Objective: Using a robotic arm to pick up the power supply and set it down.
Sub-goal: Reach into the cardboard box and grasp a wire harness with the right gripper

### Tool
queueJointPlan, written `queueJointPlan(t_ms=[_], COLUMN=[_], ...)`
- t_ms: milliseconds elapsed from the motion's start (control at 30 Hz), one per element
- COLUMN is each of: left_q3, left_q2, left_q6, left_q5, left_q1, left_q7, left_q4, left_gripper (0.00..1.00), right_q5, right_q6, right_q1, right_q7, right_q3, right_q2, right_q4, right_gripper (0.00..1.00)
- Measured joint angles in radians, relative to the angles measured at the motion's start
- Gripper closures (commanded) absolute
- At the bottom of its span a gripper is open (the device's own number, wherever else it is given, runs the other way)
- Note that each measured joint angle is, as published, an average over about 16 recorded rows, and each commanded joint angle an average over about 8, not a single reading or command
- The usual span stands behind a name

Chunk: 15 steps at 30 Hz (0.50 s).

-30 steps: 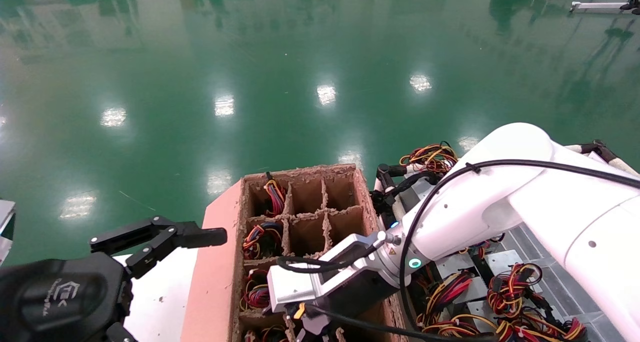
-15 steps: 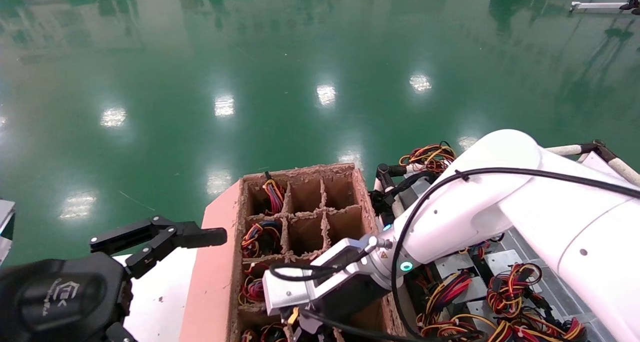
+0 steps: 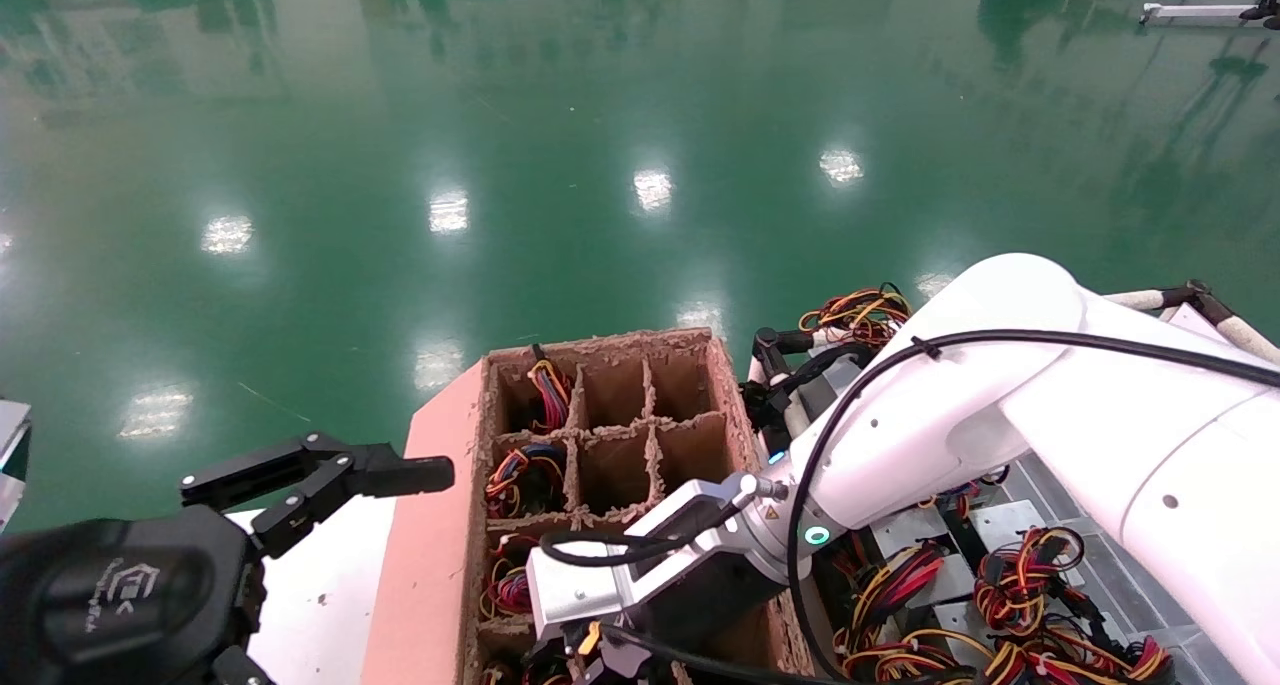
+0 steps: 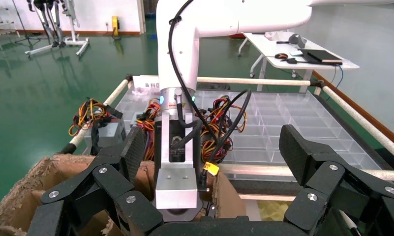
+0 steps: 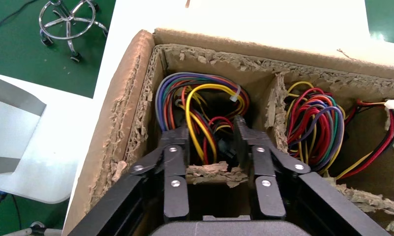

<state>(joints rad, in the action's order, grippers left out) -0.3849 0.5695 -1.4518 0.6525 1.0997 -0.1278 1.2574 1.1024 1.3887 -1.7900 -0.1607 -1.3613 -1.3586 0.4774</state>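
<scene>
The white robotic arm (image 3: 940, 405) reaches down from the right into the near end of a divided cardboard box (image 3: 432, 555). Its silver wrist box (image 3: 590, 580) sits over the near cells, and the head view hides the gripper below it. In the right wrist view my right gripper (image 5: 210, 129) is inside a cell. Its fingers (image 5: 177, 140) are closing in on the power supply (image 5: 200, 110). Only its many-coloured wires show; the grey body is hidden. My left gripper (image 4: 214, 147) stands open and empty beside the box's left side.
Several box cells hold wire bundles (image 3: 525, 475); the far middle cells (image 3: 615, 390) look bare. More wired units (image 3: 1020, 575) lie in a clear divided tray (image 4: 303, 123) right of the box. A white table (image 3: 320, 585) is at the left, with green floor beyond.
The right arm has hardly moved in the box's near cells. The left arm has not moved.
</scene>
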Motion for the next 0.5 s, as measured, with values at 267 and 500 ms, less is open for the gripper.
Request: queueJointPlan(t_ms=[267, 500], left_q3=[0.000, 0.000], left_q2=[0.000, 0.000], left_q6=[0.000, 0.000], left_q5=[0.000, 0.000], left_q1=[0.000, 0.000], left_q7=[0.000, 0.000], left_q4=[0.000, 0.000], left_gripper=[0.00, 0.00], right_q5=[-0.027, -0.059], right_q6=[0.018, 0.052], right_q1=[-0.007, -0.017], right_q7=[-0.002, -0.004], right_q3=[-0.007, -0.005], right_q2=[0.002, 0.006], right_q4=[-0.015, -0.042], right_gripper=[1.00, 1.00])
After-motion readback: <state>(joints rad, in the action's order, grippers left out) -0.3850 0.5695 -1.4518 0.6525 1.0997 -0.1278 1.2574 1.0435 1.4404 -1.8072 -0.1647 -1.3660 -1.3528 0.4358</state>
